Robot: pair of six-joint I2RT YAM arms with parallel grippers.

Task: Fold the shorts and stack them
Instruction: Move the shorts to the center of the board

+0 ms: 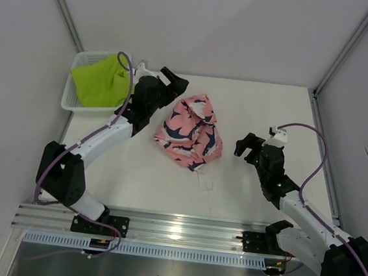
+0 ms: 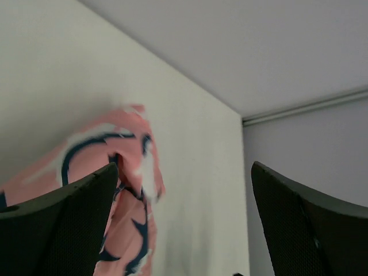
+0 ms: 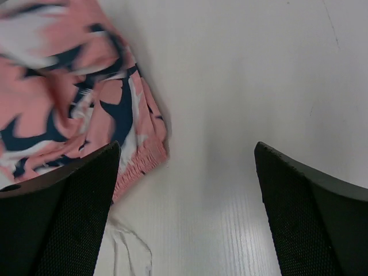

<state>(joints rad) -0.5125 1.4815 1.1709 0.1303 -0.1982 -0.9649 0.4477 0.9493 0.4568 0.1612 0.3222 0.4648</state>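
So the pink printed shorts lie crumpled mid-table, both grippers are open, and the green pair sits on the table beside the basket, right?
Not quite. The green shorts lie inside the white basket, not beside it, as the top external view shows. The rest holds: the pink printed shorts are crumpled mid-table, and the left gripper and right gripper are both open.

Top camera is looking down from high behind the near edge, taking in the whole table (image 1: 154,181). Left wrist camera is looking across it toward the back wall (image 2: 241,52); right wrist camera is staring down at it, close. All three are catching the coral-pink shorts (image 1: 191,132).
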